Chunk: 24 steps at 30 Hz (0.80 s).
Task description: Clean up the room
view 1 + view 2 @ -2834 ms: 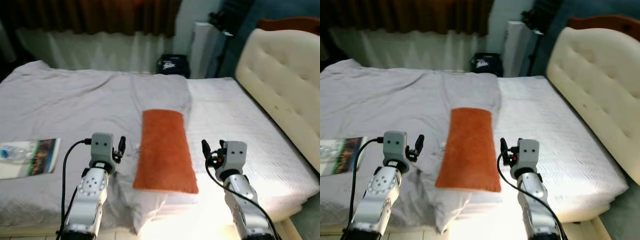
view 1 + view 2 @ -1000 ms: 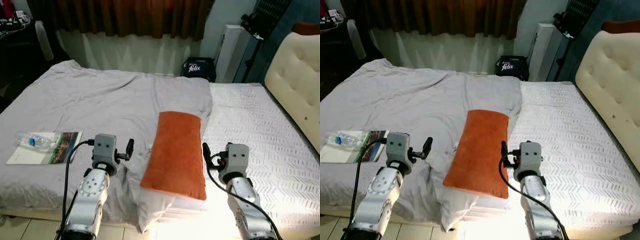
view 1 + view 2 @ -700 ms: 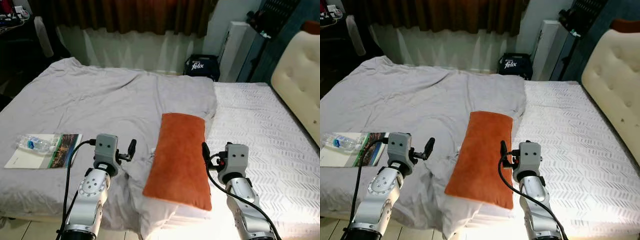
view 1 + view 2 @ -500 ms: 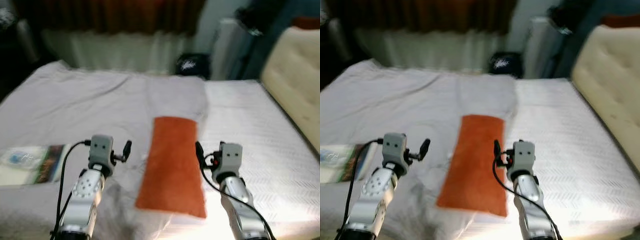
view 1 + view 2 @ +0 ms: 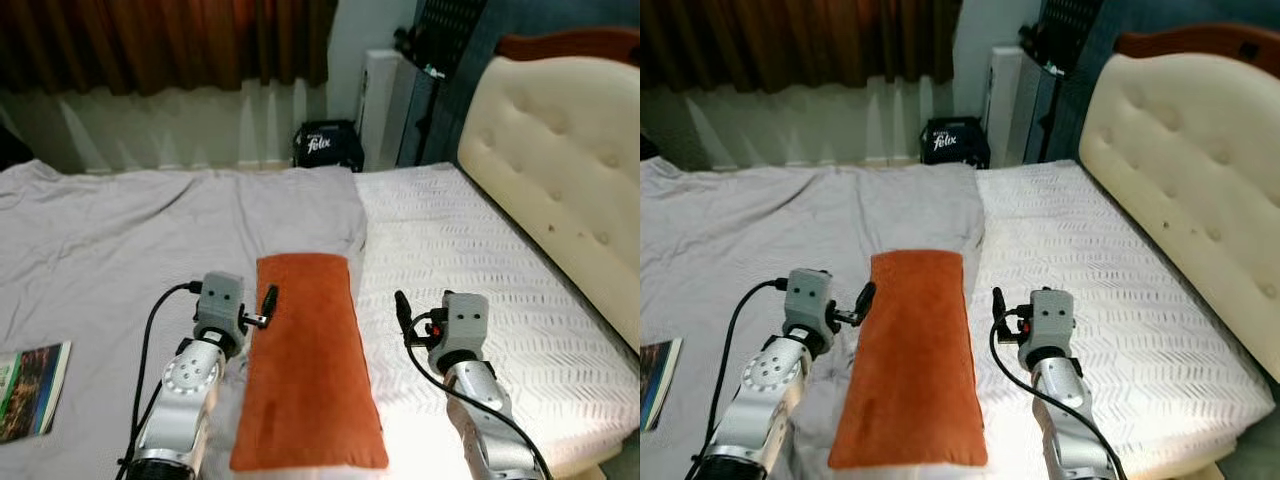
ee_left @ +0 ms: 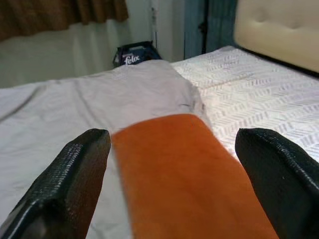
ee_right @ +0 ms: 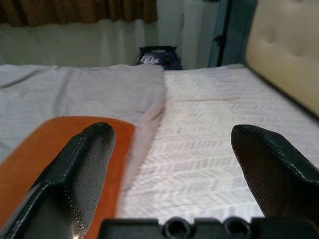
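While both my pincers stood wide and empty, the left pincer (image 5: pixel 268 303) beside the orange pillow (image 5: pixel 305 355) and the right pincer (image 5: pixel 402 312) over the bed (image 5: pixel 480 250), little looked done: the pillow lay mid-bed, the grey sheet (image 5: pixel 150 225) rumpled, a book (image 5: pixel 28 388) unshelved.

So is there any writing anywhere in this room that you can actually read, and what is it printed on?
"felix": white letters on the dark bag on the floor past the far edge of the bed, beside the white unit.
The book on the grey sheet: its cover print is too small and blurred to read.
Nothing legible on the orange pillow, the cream headboard or the curtains.
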Tool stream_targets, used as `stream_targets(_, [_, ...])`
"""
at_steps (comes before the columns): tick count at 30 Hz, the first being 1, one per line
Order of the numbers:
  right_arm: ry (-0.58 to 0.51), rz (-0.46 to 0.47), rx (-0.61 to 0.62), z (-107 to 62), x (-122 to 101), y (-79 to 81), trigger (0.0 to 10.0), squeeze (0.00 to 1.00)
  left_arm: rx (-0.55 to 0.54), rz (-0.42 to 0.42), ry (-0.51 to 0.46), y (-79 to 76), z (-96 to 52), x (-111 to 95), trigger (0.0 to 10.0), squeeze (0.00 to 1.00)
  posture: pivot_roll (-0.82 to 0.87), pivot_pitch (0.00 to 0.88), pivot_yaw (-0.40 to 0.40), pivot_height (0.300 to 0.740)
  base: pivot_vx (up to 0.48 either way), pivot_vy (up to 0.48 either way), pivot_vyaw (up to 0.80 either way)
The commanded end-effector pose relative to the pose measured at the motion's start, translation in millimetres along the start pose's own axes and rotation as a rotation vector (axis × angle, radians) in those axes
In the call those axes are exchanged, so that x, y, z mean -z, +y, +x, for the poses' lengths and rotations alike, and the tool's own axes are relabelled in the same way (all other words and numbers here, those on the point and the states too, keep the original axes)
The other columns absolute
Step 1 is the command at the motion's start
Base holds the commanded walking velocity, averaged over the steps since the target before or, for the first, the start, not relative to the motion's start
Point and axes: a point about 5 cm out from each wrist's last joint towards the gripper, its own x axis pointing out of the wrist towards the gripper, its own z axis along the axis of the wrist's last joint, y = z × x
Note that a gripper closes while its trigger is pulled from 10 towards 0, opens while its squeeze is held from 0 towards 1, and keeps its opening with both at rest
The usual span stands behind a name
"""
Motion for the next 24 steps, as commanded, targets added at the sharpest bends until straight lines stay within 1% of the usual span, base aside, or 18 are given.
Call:
stream_targets(1, [0.014,0.003,0.006,1.1,1.4,-0.2,10.0,0.0,-0.037,-0.002,0.01,5.2,5.4,-1.8,10.0,0.0,0.01,0.0,-0.043,0.74,0.0,0.0,0.0])
stream_targets(5, [0.02,0.005,0.002,0.7,2.1,0.0,10.0,0.0,-0.058,-0.002,0.02,8.6,5.8,-0.3,10.0,0.0,0.01,0.0,-0.042,0.74,0.0,0.0,0.0])
stream_targets(8, [0.038,0.005,-0.008,1.1,4.2,0.5,10.0,0.0,-0.062,-0.024,0.024,8.8,5.6,1.2,10.0,0.0,0.0,0.0,-0.04,0.74,0.0,0.0,0.0])
stream_targets(11, [0.089,0.045,-0.025,4.0,10.1,2.2,10.0,0.0,-0.109,-0.018,0.058,13.4,6.9,6.7,10.0,0.0,0.0,0.0,-0.039,0.74,0.0,0.0,0.0])
stream_targets(14, [0.13,0.07,-0.047,7.4,15.5,4.8,10.0,0.0,-0.134,-0.013,0.1,17.0,8.9,12.9,10.0,0.0,0.0,0.0,-0.041,0.74,0.0,0.0,0.0])
stream_targets(15, [0.13,0.07,-0.047,7.4,15.5,4.8,10.0,0.0,-0.134,-0.013,0.1,17.0,8.9,12.9,10.0,0.0,0.0,0.0,-0.041,0.74,0.0,0.0,0.0])
stream_targets(18, [0.213,0.112,-0.09,17.1,25.0,10.0,10.0,0.0,-0.201,-0.039,0.182,29.8,14.6,22.2,10.0,0.0,0.01,0.005,-0.047,0.74,0.0,0.0,0.0])
stream_targets(20, [0.263,0.14,-0.107,20.9,29.5,11.0,10.0,0.0,-0.202,-0.072,0.22,32.0,17.8,26.4,10.0,0.0,0.01,0.008,-0.053,0.74,0.0,0.0,0.0])
stream_targets(21, [0.295,0.16,-0.112,22.8,32.8,10.5,10.0,0.0,-0.2,-0.076,0.247,32.4,19.9,29.3,10.0,0.0,0.01,0.014,-0.06,0.74,0.0,0.0,0.0])
stream_targets(22, [0.295,0.16,-0.112,22.8,32.8,10.5,10.0,0.0,-0.2,-0.076,0.247,32.4,19.9,29.3,10.0,0.0,0.01,0.014,-0.06,0.74,0.0,0.0,0.0])
stream_targets(23, [0.343,0.183,-0.12,25.7,38.6,9.8,10.0,0.0,-0.213,-0.082,0.301,33.9,22.8,35.1,10.0,0.0,0.01,0.019,-0.062,0.74,0.0,0.0,0.0])
stream_targets(24, [0.343,0.183,-0.12,25.7,38.6,9.8,10.0,0.0,-0.213,-0.082,0.301,33.9,22.8,35.1,10.0,0.0,0.01,0.019,-0.062,0.74,0.0,0.0,0.0])
